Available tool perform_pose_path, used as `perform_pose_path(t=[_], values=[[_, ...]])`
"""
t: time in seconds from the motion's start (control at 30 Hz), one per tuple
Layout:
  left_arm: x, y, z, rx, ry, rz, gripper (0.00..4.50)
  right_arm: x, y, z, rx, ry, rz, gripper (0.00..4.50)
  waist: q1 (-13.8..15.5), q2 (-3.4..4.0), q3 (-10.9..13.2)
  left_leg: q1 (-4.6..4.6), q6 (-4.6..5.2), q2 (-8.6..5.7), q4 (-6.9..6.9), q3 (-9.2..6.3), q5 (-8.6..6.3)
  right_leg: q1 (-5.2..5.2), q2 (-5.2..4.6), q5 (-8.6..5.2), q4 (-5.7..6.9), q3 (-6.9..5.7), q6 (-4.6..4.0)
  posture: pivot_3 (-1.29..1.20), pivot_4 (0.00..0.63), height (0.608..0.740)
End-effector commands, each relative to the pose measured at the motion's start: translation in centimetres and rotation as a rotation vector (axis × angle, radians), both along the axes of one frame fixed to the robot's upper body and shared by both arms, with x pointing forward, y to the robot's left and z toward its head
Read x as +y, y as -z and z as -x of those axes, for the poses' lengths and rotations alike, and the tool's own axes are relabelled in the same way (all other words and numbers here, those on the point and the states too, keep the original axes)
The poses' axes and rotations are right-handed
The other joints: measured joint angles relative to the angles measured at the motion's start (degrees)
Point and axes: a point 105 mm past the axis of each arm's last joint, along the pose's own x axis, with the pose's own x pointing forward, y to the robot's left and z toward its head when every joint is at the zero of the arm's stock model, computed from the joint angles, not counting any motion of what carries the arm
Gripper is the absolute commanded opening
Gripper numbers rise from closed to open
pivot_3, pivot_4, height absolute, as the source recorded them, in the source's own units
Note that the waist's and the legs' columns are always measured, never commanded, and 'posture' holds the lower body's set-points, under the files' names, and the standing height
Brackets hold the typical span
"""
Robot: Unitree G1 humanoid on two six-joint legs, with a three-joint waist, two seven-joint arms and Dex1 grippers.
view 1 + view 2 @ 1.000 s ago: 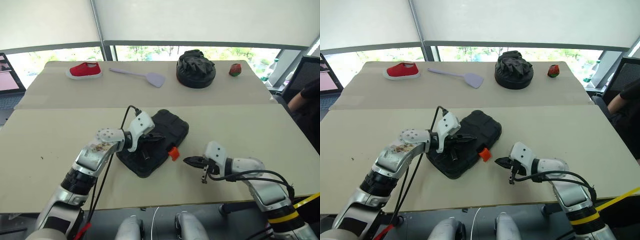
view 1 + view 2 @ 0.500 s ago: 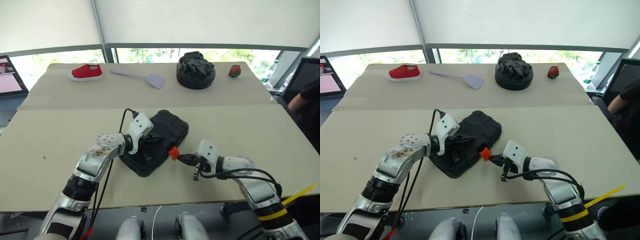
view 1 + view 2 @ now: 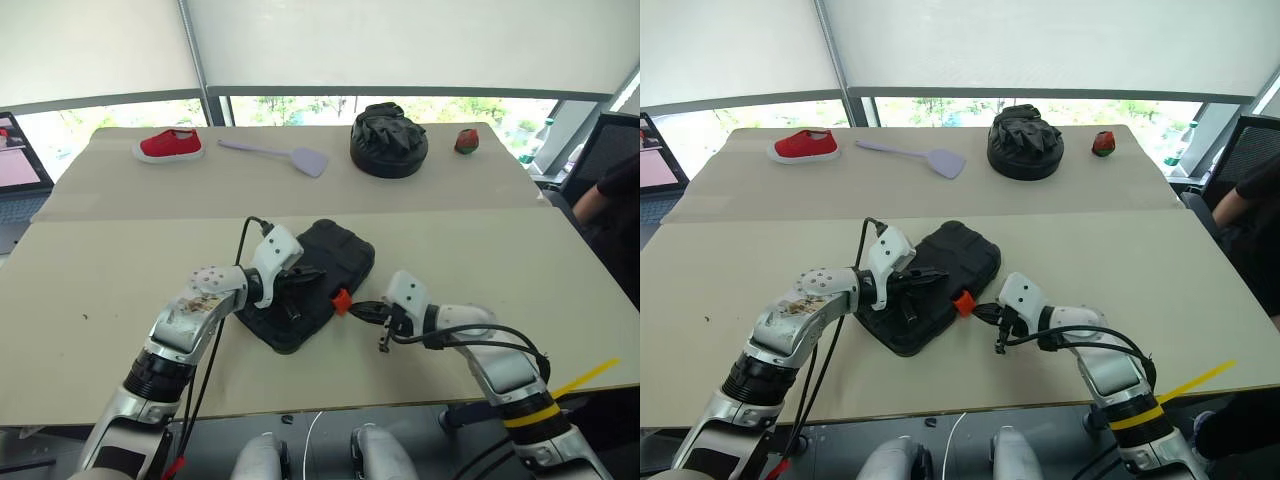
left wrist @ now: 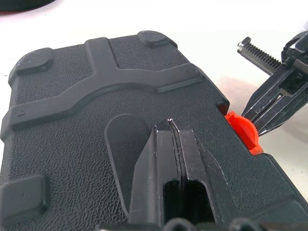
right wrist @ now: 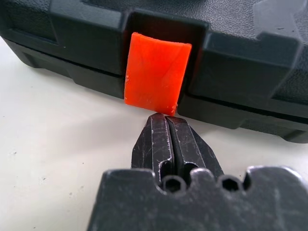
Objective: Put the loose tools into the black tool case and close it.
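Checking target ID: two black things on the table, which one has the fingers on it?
The black tool case, flat with an orange latch, nearer the robot: both grippers meet it. The round lumpy bundle sits untouched at the far edge.

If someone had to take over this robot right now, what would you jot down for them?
Left gripper: shut, tips pressing on the lid of the black tool case.
Right gripper: shut, tips at the lower edge of the orange latch, holding nothing.
Case lies closed at the middle of the near table; no loose tools lie outside it.
Done: tools packed, lid down.
Left: the latch looks unfastened, probably push it home, then withdraw both arms.
Red shoe, lilac spatula and black bundle on the far table are not part of the job.
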Motion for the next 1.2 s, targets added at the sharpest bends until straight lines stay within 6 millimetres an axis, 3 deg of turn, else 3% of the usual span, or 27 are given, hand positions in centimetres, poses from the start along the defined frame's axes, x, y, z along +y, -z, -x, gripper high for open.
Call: perform_pose_path(t=[0.03,0.2,0.5,0.8,0.97,1.2], values=[[0.7,4.2,0.4,0.158,-0.038,-0.079,0.02,2.2,-2.7,-0.9,-0.111,-0.050,-0.067,0.11,-0.08,0.00,0.00,0.01,0.00,0.03,0.00,0.00,0.00,0.00,0.04,0.01,0.00,0.01,-0.02,0.00,0.150,0.740],[0.3,4.4,0.6,0.174,-0.028,-0.077,0.02,1.9,-2.6,-1.3,-0.117,-0.041,-0.061,0.11,-0.02,0.01,0.00,0.00,0.00,0.07,0.00,0.01,0.00,-0.01,0.08,0.01,0.00,0.02,-0.05,0.00,0.150,0.740],[0.6,4.5,0.6,0.184,-0.031,-0.085,0.02,-1.1,-2.0,1.6,-0.018,-0.075,-0.004,0.11,0.27,0.03,-0.03,-0.03,0.00,0.07,-0.03,-0.01,0.00,0.00,0.08,0.01,-0.07,0.02,-0.04,0.00,0.150,0.740],[0.7,4.6,0.7,0.191,-0.024,-0.097,0.02,0.6,-2.0,0.4,-0.055,-0.063,-0.040,0.11,0.21,0.06,-0.09,-0.02,0.00,0.08,-0.03,-0.02,0.00,0.00,0.09,0.00,-0.06,0.02,-0.06,0.00,0.150,0.740],[1.1,4.9,1.1,0.215,-0.024,-0.110,0.02,1.5,-3.1,-0.6,-0.091,-0.054,-0.087,0.11,-0.24,0.03,-0.15,0.10,0.00,0.10,-0.03,0.00,0.00,0.04,0.14,0.01,-0.03,0.09,-0.07,0.00,0.150,0.740],[1.5,5.9,1.6,0.291,-0.034,-0.142,0.02,2.8,-2.6,-0.9,-0.067,-0.060,-0.132,0.11,-0.99,-0.05,-0.25,0.54,-0.01,0.26,-0.18,-0.06,0.00,0.21,0.44,-0.12,0.12,0.20,-0.38,0.00,0.150,0.740]])
